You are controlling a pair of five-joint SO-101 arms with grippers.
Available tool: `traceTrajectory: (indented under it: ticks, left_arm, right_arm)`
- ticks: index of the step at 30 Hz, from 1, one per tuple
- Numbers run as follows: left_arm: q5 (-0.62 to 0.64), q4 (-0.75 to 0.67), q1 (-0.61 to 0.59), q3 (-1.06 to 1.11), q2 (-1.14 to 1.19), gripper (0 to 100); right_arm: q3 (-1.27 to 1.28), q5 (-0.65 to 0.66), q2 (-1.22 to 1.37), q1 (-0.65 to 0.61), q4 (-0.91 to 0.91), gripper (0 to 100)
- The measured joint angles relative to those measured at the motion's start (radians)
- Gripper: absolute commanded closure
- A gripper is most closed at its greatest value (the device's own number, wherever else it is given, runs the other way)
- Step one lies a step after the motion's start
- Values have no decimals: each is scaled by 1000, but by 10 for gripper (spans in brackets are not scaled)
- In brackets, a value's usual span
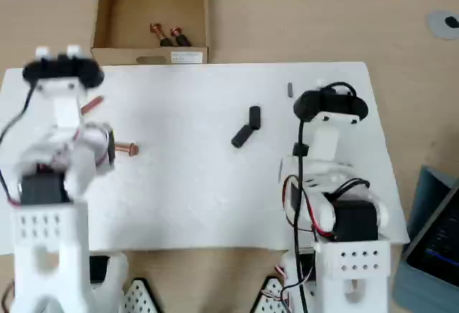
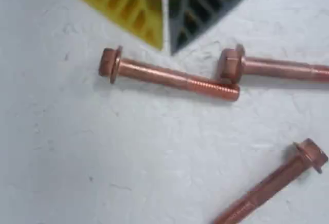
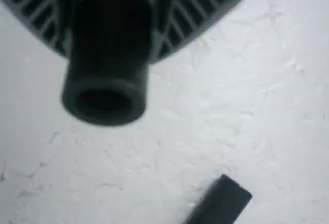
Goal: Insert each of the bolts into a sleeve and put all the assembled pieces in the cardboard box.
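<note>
Pinches a black sleeve [image 3: 108, 54] in the right gripper [image 3: 110, 34], with dark ribbed fingers [image 3: 205, 8] pressed against both its sides and the open bore turned toward the wrist camera. Holds it over the white sheet [image 3: 247, 106], near a loose sleeve [image 3: 221, 201] lying there.

Hangs the left gripper [image 2: 167, 44] over three copper bolts [image 2: 205, 85], yellow finger [image 2: 118, 3] and black finger [image 2: 211, 3] closed tip to tip on nothing. Nearest bolt [image 2: 154, 72] just beside those tips. Second bolt [image 2: 272, 67] with its head at the first one's threaded end, touching or nearly so. Third bolt [image 2: 272, 185] apart from both.

From above: cardboard box [image 1: 129, 56] at 11 o'clock on the table [image 1: 301, 26], with two assembled pieces [image 1: 159, 34] inside, close to its front wall. Two loose sleeves [image 1: 254, 117] lying end to end at an angle on the sheet, at 9 o'clock of the right arm [image 1: 330, 108]. Beside the left arm [image 1: 64, 76], one bolt [image 1: 92, 105] at 12 o'clock of its wrist and another bolt [image 1: 128, 149] at 3 o'clock.
</note>
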Motion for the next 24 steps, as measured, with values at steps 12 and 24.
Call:
traceTrajectory:
  ticks: [12, 24]
  left_arm:
    - [-370, 256, 0, -396, 594, 994]
    - [-1062, 334, -21, -419, 778, 993]
  right_arm:
    - [123, 2, -123, 64, -48, 989]
    - [146, 32, -143, 141, -124, 989]
